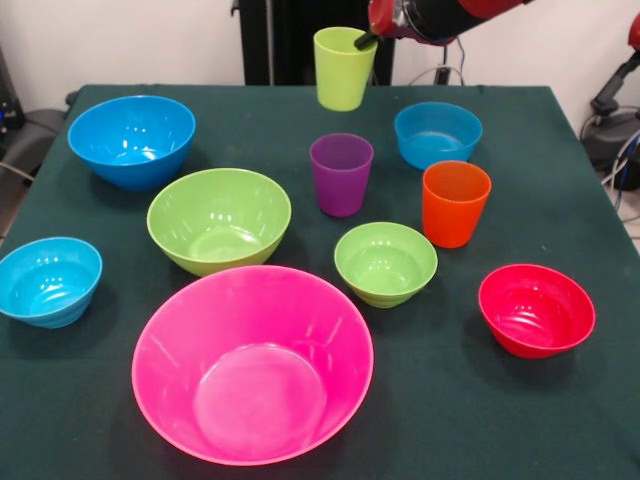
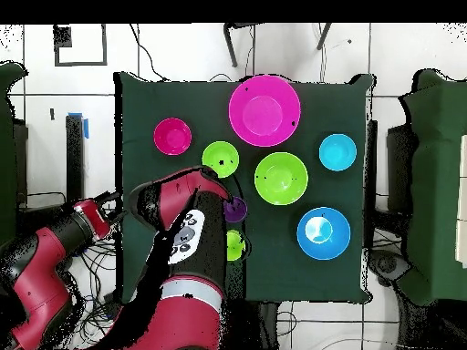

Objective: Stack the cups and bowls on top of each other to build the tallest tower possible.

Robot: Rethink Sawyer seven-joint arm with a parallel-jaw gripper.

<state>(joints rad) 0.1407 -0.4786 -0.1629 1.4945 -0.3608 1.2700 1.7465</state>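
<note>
My gripper [image 1: 365, 42] is shut on the rim of the lime green cup [image 1: 344, 68] [image 2: 234, 244], which hangs upright above the table's back. Below stand the purple cup [image 1: 341, 175] [image 2: 234, 210] and orange cup [image 1: 455, 203]. The bowls sit apart: huge pink [image 1: 252, 375] [image 2: 264, 109], large green [image 1: 219, 218], large blue [image 1: 131, 140], small green [image 1: 385, 262], red [image 1: 536, 310], and light-blue ones [image 1: 48, 280] [image 1: 437, 133]. No tower shows; nothing is nested. In the overhead view my arm hides the orange cup.
The dark green table [image 1: 560, 420] carries everything. Cables and equipment [image 1: 610, 120] lie off its right side, and a black stand [image 1: 280, 40] rises behind the back edge.
</note>
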